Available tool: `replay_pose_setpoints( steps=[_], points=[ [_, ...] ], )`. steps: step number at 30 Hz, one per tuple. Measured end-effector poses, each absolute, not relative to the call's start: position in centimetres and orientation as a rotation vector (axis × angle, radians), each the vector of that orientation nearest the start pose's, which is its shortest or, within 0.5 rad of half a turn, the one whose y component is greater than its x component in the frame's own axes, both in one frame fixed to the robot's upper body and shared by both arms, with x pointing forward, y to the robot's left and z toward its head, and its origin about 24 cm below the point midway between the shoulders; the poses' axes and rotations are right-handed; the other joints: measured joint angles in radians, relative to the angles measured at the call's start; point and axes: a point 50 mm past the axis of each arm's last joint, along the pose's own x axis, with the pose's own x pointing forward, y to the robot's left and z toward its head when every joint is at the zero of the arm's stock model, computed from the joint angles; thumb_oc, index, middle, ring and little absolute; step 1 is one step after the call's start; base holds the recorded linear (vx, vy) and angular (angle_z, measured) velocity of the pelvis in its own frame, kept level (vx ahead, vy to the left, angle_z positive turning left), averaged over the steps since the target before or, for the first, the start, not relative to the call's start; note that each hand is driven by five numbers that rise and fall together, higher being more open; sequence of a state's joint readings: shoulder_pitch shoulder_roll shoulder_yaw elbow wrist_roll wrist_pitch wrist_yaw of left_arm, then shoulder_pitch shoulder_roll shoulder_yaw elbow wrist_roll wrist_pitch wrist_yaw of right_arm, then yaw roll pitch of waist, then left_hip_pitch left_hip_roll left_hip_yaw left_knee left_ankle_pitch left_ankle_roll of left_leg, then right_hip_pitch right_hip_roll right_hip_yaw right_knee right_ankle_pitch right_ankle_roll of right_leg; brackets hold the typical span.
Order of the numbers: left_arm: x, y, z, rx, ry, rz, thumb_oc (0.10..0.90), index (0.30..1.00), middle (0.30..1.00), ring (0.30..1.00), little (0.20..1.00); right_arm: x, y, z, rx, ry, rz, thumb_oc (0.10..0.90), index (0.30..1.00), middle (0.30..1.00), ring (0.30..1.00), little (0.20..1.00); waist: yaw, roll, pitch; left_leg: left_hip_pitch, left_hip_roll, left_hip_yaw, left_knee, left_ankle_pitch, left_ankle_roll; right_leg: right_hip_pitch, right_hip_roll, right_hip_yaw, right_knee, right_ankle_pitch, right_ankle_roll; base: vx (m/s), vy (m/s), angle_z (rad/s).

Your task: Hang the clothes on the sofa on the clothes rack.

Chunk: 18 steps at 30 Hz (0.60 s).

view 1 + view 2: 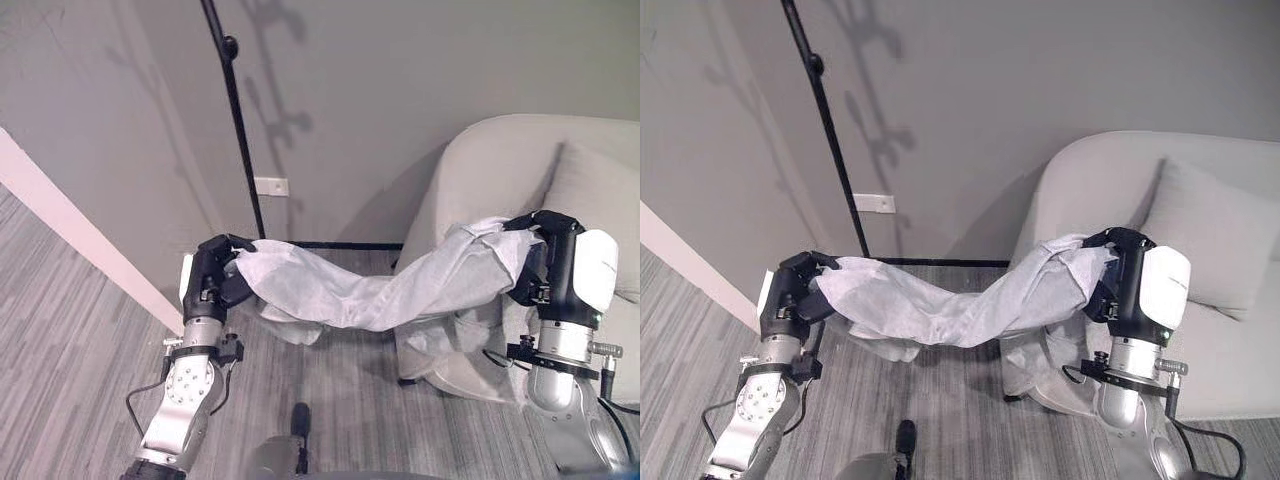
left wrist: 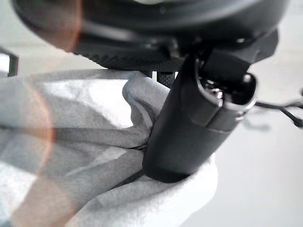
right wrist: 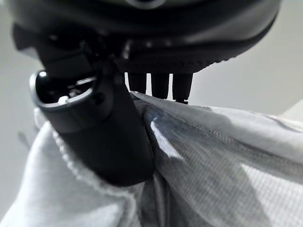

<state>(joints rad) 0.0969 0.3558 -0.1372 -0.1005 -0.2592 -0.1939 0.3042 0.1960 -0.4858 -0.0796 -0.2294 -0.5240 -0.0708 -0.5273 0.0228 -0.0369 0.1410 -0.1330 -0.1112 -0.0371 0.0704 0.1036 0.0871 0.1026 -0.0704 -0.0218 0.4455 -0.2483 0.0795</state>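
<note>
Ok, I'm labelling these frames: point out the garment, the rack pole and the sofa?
garment (image 1: 340, 290), left eye view, sagging middle of the cloth.
rack pole (image 1: 240, 130), left eye view, black shaft against the wall.
sofa (image 1: 1090, 170), right eye view, curved backrest.

Rack pole (image 1: 238, 130) close against wall (image 1: 400, 90), sofa (image 1: 500, 170) blocking right, open floor (image 1: 70, 330) left.

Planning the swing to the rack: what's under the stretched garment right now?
Under the sagging garment, held by left hand and right hand, lies striped floor; its tail drapes over the sofa front, hiding what is beneath.
</note>
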Motion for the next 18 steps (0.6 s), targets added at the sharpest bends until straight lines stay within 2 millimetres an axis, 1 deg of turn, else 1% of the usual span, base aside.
replay_pose_setpoints(
  steps=[1,2,3,4,5,6,7,8,9,10,11,12,13,14,15,16,17,18],
  points=[
    [23.3,20.4,7.0,0.068,-0.187,0.187,0.400,0.300,0.300,0.300,0.300,21.0,-24.8,10.5,-0.963,-0.377,-0.475,0.400,0.300,0.300,0.300,0.300,0.021,-0.010,0.010,0.053,-0.029,-0.022,0.007,-0.042,0.044,-0.062,-0.061,-0.044,0.193,0.005,0.011,0.40,0.363,0.20],
    [23.3,21.0,7.5,0.099,-0.210,0.223,0.400,0.300,0.300,0.300,0.300,21.3,-24.4,10.8,-0.944,-0.394,-0.479,0.400,0.300,0.300,0.300,0.300,0.041,-0.015,0.025,0.072,-0.042,-0.023,0.034,-0.077,0.068,-0.106,-0.114,-0.081,0.306,0.021,0.029,0.32,0.260,0.26],
    [23.3,21.5,7.6,0.114,-0.219,0.252,0.400,0.300,0.300,0.300,0.300,21.3,-24.3,10.7,-0.937,-0.392,-0.478,0.400,0.300,0.300,0.300,0.300,0.043,-0.010,0.037,0.102,-0.044,-0.037,0.034,-0.080,0.065,-0.125,-0.140,-0.129,0.355,0.011,0.017,0.16,0.042,0.38],
    [23.2,22.0,8.0,0.154,-0.238,0.288,0.400,0.300,0.300,0.300,0.300,20.9,-24.4,10.2,-0.941,-0.369,-0.468,0.400,0.300,0.300,0.300,0.300,0.036,0.007,0.039,0.133,-0.026,-0.065,0.015,-0.075,0.051,-0.137,-0.131,-0.154,0.331,0.000,0.004,0.11,-0.014,0.61],
    [23.1,22.5,8.4,0.173,-0.258,0.313,0.400,0.300,0.300,0.300,0.300,20.9,-24.4,10.1,-0.945,-0.361,-0.459,0.400,0.300,0.300,0.300,0.300,0.034,0.008,0.039,0.141,-0.021,-0.072,0.007,-0.074,0.048,-0.153,-0.121,-0.159,0.306,0.004,0.006,0.18,-0.022,0.63],
    [22.9,23.6,9.5,0.208,-0.304,0.366,0.400,0.300,0.300,0.300,0.300,20.9,-24.4,10.1,-0.923,-0.360,-0.451,0.400,0.300,0.300,0.300,0.300,0.057,-0.008,0.041,0.153,-0.024,-0.100,-0.002,-0.097,0.027,-0.215,-0.112,-0.152,0.265,0.007,0.016,0.30,-0.079,0.37],
    [22.8,24.2,9.8,0.246,-0.320,0.400,0.400,0.300,0.300,0.300,0.300,20.9,-24.4,10.0,-0.919,-0.363,-0.445,0.400,0.300,0.300,0.300,0.300,0.063,-0.012,0.041,0.162,-0.017,-0.113,-0.015,-0.097,0.024,-0.229,-0.092,-0.148,0.205,0.005,0.012,0.29,-0.117,0.38],
    [22.6,24.8,10.0,0.262,-0.329,0.436,0.400,0.300,0.300,0.300,0.300,20.9,-24.5,9.8,-0.915,-0.359,-0.444,0.400,0.300,0.300,0.300,0.300,0.056,-0.012,0.042,0.164,-0.006,-0.120,-0.019,-0.083,0.024,-0.230,-0.077,-0.146,0.134,0.009,0.014,0.33,-0.133,0.64],
    [22.5,25.7,10.4,0.295,-0.346,0.500,0.400,0.300,0.300,0.300,0.300,20.9,-24.9,9.5,-0.904,-0.342,-0.448,0.400,0.300,0.300,0.300,0.300,0.050,-0.010,0.042,0.177,0.004,-0.178,-0.038,-0.087,0.008,-0.254,-0.028,-0.134,-0.010,0.016,0.020,0.18,-0.071,0.96],
    [22.5,26.2,10.6,0.328,-0.357,0.540,0.400,0.300,0.300,0.300,0.300,21.0,-25.1,9.2,-0.890,-0.324,-0.451,0.400,0.300,0.300,0.300,0.300,0.041,-0.015,0.040,0.183,0.005,-0.218,-0.049,-0.096,-0.001,-0.265,0.006,-0.122,-0.119,0.035,0.034,0.19,-0.080,0.99],
    [22.5,26.8,10.7,0.349,-0.362,0.577,0.400,0.300,0.300,0.300,0.300,21.2,-25.5,8.9,-0.888,-0.305,-0.457,0.400,0.300,0.300,0.300,0.300,0.040,-0.023,0.040,0.190,0.007,-0.227,-0.054,-0.097,0.003,-0.291,0.020,-0.097,-0.190,0.068,0.044,0.11,-0.045,0.82],
    [22.4,27.2,10.7,0.368,-0.361,0.607,0.400,0.300,0.300,0.300,0.300,21.3,-25.8,8.6,-0.886,-0.290,-0.467,0.400,0.300,0.300,0.300,0.300,0.042,-0.028,0.039,0.205,0.003,-0.244,-0.055,-0.095,0.006,-0.294,0.036,-0.070,-0.265,0.106,0.056,0.19,-0.094,0.82],
    [22.8,27.3,10.6,0.394,-0.358,0.616,0.400,0.300,0.300,0.300,0.300,21.3,-26.2,8.3,-0.898,-0.271,-0.472,0.400,0.300,0.300,0.300,0.300,0.033,-0.029,0.040,0.226,-0.004,-0.291,-0.055,-0.104,-0.005,-0.290,0.043,-0.043,-0.328,0.161,0.043,0.31,-0.179,1.10],
    [23.1,27.3,11.2,0.483,-0.389,0.605,0.400,0.300,0.300,0.300,0.300,21.6,-26.5,8.2,-0.906,-0.262,-0.476,0.400,0.300,0.300,0.300,0.300,0.037,-0.065,0.029,0.271,-0.027,-0.318,-0.087,-0.122,-0.003,-0.269,0.023,-0.046,-0.365,0.238,0.029,0.37,-0.227,0.87],
    [23.0,27.7,11.6,0.528,-0.402,0.618,0.400,0.300,0.300,0.300,0.300,22.2,-26.6,8.5,-0.913,-0.275,-0.473,0.400,0.300,0.300,0.300,0.300,0.050,-0.073,0.028,0.302,-0.029,-0.320,-0.093,-0.146,-0.012,-0.253,0.022,-0.040,-0.355,0.277,0.001,0.38,-0.274,0.52],
    [23.0,27.8,12.8,0.573,-0.460,0.637,0.400,0.300,0.300,0.300,0.300,23.1,-27.0,10.0,-0.954,-0.331,-0.468,0.400,0.300,0.300,0.300,0.300,0.064,-0.070,0.012,0.334,-0.007,-0.327,-0.082,-0.190,-0.043,-0.207,0.044,-0.059,-0.389,0.353,-0.052,0.23,-0.175,0.02],
    [23.2,27.8,13.4,0.593,-0.487,0.638,0.400,0.300,0.300,0.300,0.300,23.4,-27.2,10.7,-0.971,-0.356,-0.469,0.400,0.300,0.300,0.300,0.300,0.064,-0.067,0.004,0.328,0.005,-0.327,-0.068,-0.197,-0.052,-0.195,0.057,-0.068,-0.408,0.356,-0.058,0.14,-0.130,0.12],
    [23.6,27.8,14.2,0.627,-0.523,0.639,0.400,0.300,0.300,0.300,0.300,23.7,-27.5,11.5,-0.995,-0.384,-0.472,0.400,0.300,0.300,0.300,0.300,0.059,-0.071,0.003,0.314,0.008,-0.323,-0.038,-0.211,-0.073,-0.183,0.062,-0.080,-0.427,0.356,-0.060,0.12,-0.072,0.37]
  ],
)
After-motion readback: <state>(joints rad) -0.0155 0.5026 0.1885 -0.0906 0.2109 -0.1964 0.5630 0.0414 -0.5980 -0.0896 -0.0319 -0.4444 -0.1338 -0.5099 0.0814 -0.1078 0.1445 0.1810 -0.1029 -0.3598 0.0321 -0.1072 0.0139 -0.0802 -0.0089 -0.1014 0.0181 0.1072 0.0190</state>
